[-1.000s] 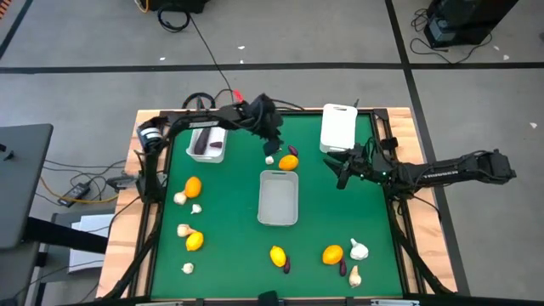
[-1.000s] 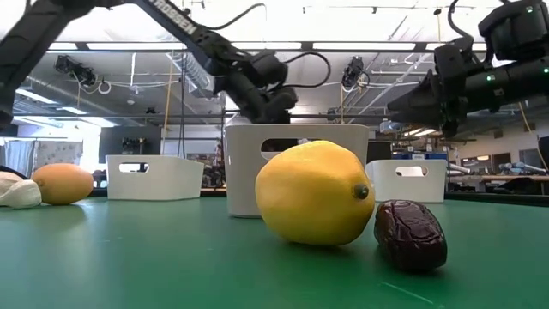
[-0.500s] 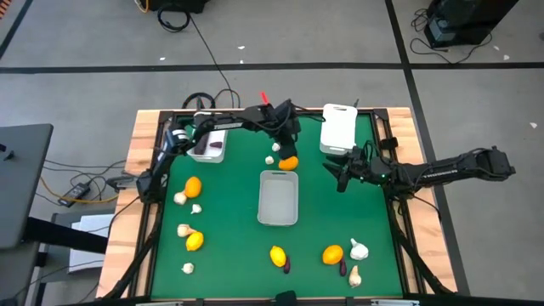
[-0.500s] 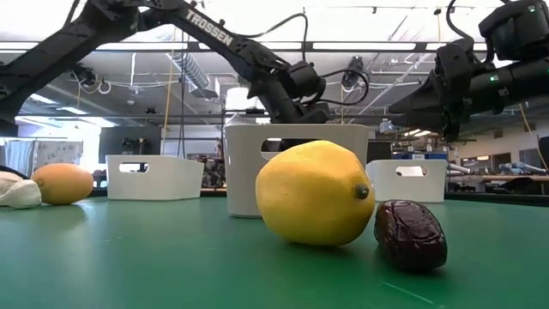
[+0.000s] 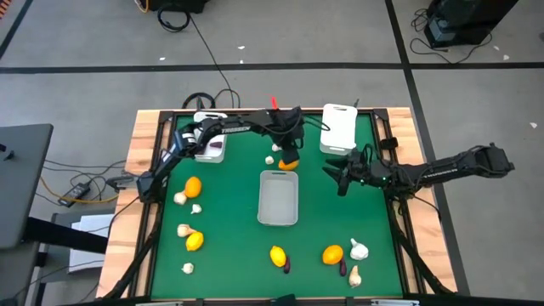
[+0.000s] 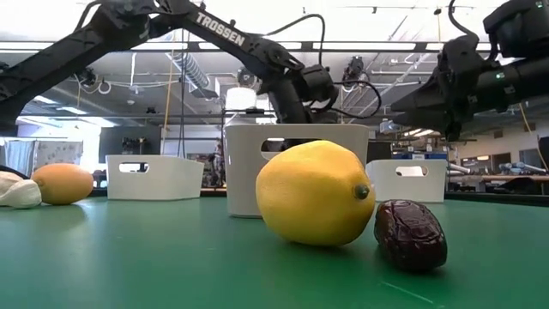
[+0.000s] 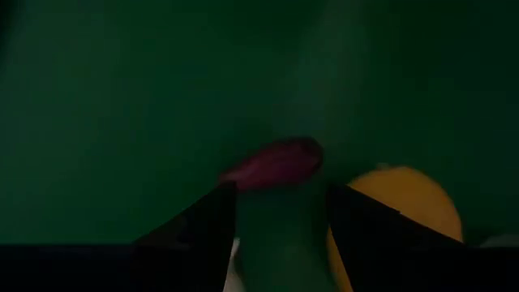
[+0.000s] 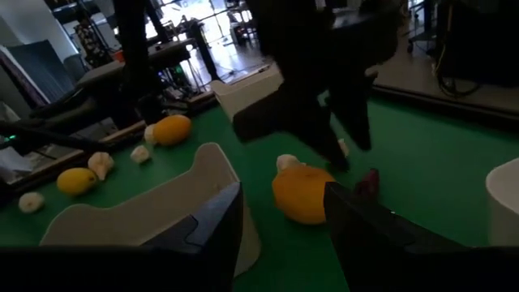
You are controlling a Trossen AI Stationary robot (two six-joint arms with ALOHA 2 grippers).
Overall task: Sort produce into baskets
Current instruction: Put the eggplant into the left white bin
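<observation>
My left gripper (image 5: 290,146) is open and points down at the far middle of the table. A dark purple vegetable (image 7: 276,162) lies just ahead of its fingertips (image 7: 281,191), with a yellow-orange citrus (image 5: 289,161) and a garlic bulb (image 5: 270,159) beside it. All three rest on the green mat. My right gripper (image 5: 337,176) is open and empty, level above the mat to the right of them, facing them (image 8: 282,188). One white basket (image 5: 208,146) at the far left holds purple vegetables. One basket (image 5: 278,197) stands in the middle and one (image 5: 338,127) at the far right.
More citrus (image 5: 193,186), garlic (image 5: 183,229) and purple vegetables (image 5: 286,265) lie scattered along the left side and the near edge. A citrus (image 6: 313,193) and a purple vegetable (image 6: 410,233) fill the front of the low view. Bare green mat lies right of the middle basket.
My left gripper has gone from beside the far left basket toward the table's right edge and a little toward the near edge. It now stands over the purple vegetable and the citrus beyond the middle basket.
</observation>
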